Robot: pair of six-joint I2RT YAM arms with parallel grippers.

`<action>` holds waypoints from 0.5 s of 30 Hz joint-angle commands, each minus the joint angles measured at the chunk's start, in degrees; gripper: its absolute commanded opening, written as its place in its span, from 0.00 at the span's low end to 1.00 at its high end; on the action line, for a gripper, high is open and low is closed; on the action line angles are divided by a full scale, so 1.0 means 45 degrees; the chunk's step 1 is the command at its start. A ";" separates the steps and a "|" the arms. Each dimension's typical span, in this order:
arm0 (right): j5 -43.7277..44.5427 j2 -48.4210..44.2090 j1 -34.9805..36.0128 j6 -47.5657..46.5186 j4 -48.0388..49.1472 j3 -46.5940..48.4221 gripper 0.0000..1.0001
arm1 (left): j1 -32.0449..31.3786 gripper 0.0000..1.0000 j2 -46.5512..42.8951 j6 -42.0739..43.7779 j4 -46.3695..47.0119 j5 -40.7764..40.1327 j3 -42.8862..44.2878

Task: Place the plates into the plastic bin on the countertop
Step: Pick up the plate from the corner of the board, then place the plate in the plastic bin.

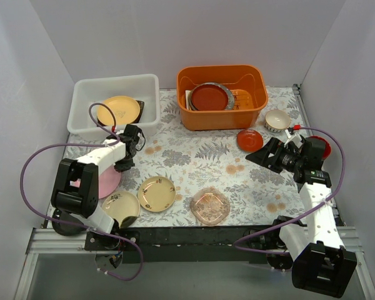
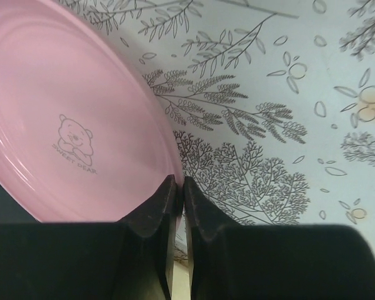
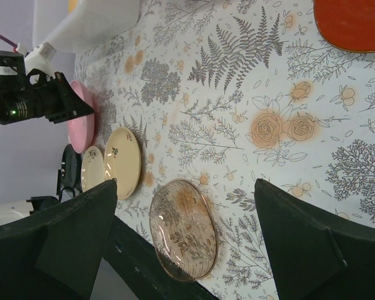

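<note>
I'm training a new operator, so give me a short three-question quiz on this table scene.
1. True or false: the right gripper is open.
2. The pink plate is: A lying free, B pinched at its rim by the left gripper, C in the orange tub.
3. Fill in: one gold plate lies in the ___ bin.
Key: 1 true; 2 B; 3 white.

Bin (image 1: 82, 105) back-L w/ plate (image 1: 119, 110) in it, tub (image 1: 222, 120) to its R
</note>
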 commanded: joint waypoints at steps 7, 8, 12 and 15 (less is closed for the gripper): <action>-0.0129 -0.0217 -0.0054 -0.0057 0.0385 -0.0107 0.98 | -0.0050 0.00 -0.0672 -0.0413 -0.0570 -0.0477 0.1686; -0.0129 -0.0217 -0.0054 -0.0057 0.0385 -0.0126 0.98 | -0.0050 0.00 -0.0749 -0.0433 -0.0668 -0.0477 0.1764; -0.0148 -0.0256 -0.0054 -0.0057 0.0443 -0.0224 0.98 | -0.0050 0.00 -0.1178 -0.0491 -0.1000 -0.0418 0.2038; -0.0148 -0.0256 -0.0034 -0.0018 0.0443 -0.0244 0.98 | -0.0050 0.00 -0.1511 -0.0569 -0.1293 -0.0418 0.2311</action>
